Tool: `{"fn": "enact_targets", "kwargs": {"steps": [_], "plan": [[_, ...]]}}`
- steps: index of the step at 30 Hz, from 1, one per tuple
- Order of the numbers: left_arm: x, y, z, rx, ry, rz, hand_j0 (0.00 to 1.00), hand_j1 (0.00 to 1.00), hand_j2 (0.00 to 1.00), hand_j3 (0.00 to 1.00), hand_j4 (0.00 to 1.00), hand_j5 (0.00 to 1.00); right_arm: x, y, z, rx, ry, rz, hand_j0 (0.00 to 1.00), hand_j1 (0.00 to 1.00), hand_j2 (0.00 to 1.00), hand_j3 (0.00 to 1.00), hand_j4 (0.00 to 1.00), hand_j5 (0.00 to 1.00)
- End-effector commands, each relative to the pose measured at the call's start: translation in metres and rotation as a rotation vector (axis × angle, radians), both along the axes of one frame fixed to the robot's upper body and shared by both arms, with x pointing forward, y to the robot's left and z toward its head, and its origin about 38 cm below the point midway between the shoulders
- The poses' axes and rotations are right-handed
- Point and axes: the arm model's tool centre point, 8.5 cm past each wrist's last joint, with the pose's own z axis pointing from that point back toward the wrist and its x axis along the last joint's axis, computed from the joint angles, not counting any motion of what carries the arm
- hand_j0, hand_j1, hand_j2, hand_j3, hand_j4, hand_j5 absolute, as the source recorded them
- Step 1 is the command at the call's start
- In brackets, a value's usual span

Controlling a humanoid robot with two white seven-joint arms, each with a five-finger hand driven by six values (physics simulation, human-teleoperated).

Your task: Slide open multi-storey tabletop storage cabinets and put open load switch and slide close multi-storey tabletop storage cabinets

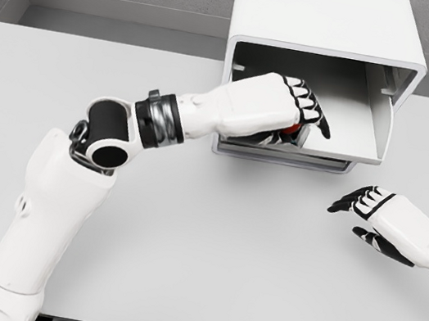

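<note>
1. The table (184, 238) is white and fills most of the view.
2. The cabinet (329, 31) stands at the table's far edge, its drawer (348, 109) slid open toward the robot.
3. The left hand (277, 109) reaches into the drawer, fingers curled around the switch.
4. The right hand (383, 219) hovers over the table right of the cabinet, fingers loosely spread, holding nothing.
5. The switch (290, 129) shows only as a red patch under the left palm, inside the drawer.

No legible text, labels or numbers, seemingly, anywhere.

White cabinet (329, 31) open, red switch (290, 129) inside drawer (355, 119)
</note>
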Motion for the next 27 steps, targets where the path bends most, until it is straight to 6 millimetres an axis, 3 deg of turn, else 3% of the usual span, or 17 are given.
{"fn": "enact_targets", "kwargs": {"steps": [1, 12, 17, 24, 27], "plan": [[0.000, 0.001, 0.001, -0.008, 0.003, 0.000, 0.72, 0.72, 0.72, 0.72, 0.72, 0.72, 0.000, -0.001, 0.001, 0.004, 0.001, -0.002, 0.69, 0.69, 0.69, 0.69, 0.69, 0.69], [0.000, 0.001, 0.002, -0.009, 0.000, 0.001, 0.75, 0.75, 0.75, 0.75, 0.75, 0.75, 0.001, -0.001, 0.001, 0.005, 0.000, -0.003, 0.70, 0.70, 0.70, 0.70, 0.70, 0.70], [0.000, 0.006, 0.009, -0.027, -0.016, 0.010, 0.94, 0.94, 0.94, 0.94, 0.94, 0.94, 0.001, -0.001, 0.001, 0.005, 0.000, -0.003, 0.70, 0.70, 0.70, 0.70, 0.70, 0.70], [-0.001, 0.010, 0.017, -0.042, -0.035, 0.015, 1.00, 1.00, 1.00, 1.00, 1.00, 1.00, 0.001, 0.000, 0.000, 0.008, 0.002, -0.003, 0.70, 0.70, 0.70, 0.70, 0.70, 0.70], [-0.012, 0.016, 0.034, -0.076, -0.092, 0.016, 1.00, 1.00, 1.00, 1.00, 1.00, 1.00, 0.001, -0.001, 0.000, 0.006, 0.003, -0.005, 0.70, 0.70, 0.70, 0.70, 0.70, 0.70]]}}
